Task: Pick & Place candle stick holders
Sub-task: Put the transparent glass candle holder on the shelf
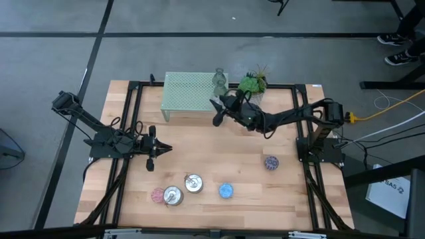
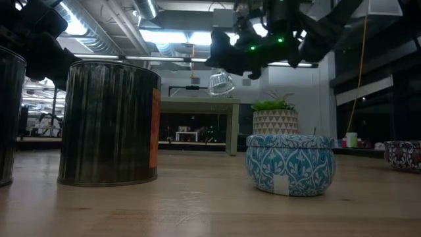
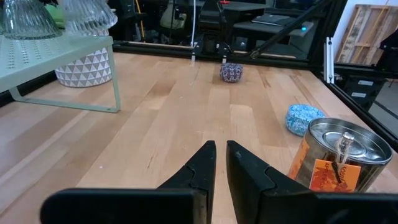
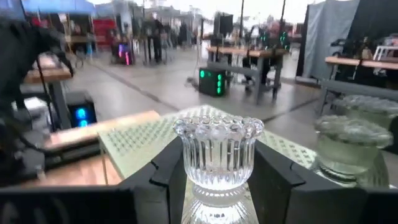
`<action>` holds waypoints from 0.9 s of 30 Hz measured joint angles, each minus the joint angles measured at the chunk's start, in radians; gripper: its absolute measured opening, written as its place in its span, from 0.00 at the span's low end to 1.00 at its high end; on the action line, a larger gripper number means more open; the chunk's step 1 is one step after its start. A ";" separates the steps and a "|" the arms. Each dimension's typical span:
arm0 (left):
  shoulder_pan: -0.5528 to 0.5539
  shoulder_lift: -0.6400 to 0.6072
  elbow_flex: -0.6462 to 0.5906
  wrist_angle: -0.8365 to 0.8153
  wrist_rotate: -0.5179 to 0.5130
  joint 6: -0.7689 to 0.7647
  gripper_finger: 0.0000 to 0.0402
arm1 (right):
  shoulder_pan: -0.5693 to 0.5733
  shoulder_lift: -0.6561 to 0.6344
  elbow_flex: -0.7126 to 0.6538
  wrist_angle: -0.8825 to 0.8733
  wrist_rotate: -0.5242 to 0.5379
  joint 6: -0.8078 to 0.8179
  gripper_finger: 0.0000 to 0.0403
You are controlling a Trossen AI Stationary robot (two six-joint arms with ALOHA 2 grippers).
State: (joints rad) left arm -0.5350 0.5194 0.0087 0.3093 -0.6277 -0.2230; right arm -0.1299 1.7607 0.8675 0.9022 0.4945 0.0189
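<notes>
Two fingers of our right gripper (image 4: 217, 163) clamp a clear glass holder (image 4: 218, 151) above the mint stand (image 4: 144, 142); our left gripper (image 3: 220, 163) rests nearly closed, empty.

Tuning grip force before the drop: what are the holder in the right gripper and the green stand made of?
The holder held in the right gripper looks like clear ribbed glass with a beaded rim; you can see straight through it. The stand looks like mint-painted perforated metal, matte, on thin legs, though coated plastic can't be excluded.
</notes>
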 joint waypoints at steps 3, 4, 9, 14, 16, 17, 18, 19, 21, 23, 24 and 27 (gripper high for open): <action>0.000 0.000 0.000 0.000 0.000 0.000 0.08 | -0.002 -0.001 -0.066 0.110 0.000 0.012 0.33; 0.000 0.000 0.000 0.000 0.000 0.000 0.08 | -0.006 0.000 -0.092 0.146 -0.002 0.022 0.33; 0.000 0.000 0.000 0.000 0.000 0.000 0.08 | -0.026 0.000 -0.177 0.344 -0.003 0.052 0.33; 0.000 0.000 0.000 0.000 0.000 0.000 0.08 | -0.028 0.000 -0.154 0.305 -0.009 0.048 0.33; 0.000 0.000 0.000 0.000 0.000 0.000 0.08 | -0.028 0.000 -0.137 0.253 -0.013 0.048 0.33; 0.000 0.000 0.000 0.000 0.000 0.000 0.08 | -0.028 0.000 -0.131 0.230 -0.020 0.048 0.33; 0.000 0.000 0.000 0.000 0.000 0.000 0.08 | -0.028 0.000 -0.125 0.212 -0.025 0.048 0.33; 0.000 0.000 0.000 0.000 0.000 0.000 0.08 | -0.028 0.000 -0.118 0.197 -0.026 0.048 0.33; 0.000 0.000 0.000 0.000 0.000 0.000 0.08 | -0.028 -0.001 -0.112 0.182 -0.027 0.047 0.33; 0.000 0.000 0.000 0.000 0.000 0.000 0.08 | -0.029 -0.001 -0.112 0.175 -0.027 0.045 0.33; 0.000 0.000 0.000 0.000 0.000 0.000 0.08 | -0.029 -0.001 -0.112 0.179 -0.027 0.045 0.33; 0.000 0.000 0.000 0.000 0.000 0.000 0.08 | -0.035 -0.001 -0.111 0.175 -0.027 0.049 0.33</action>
State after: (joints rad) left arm -0.5346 0.5194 0.0090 0.3092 -0.6277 -0.2230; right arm -0.1649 1.7599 0.7563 1.0771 0.4679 0.0682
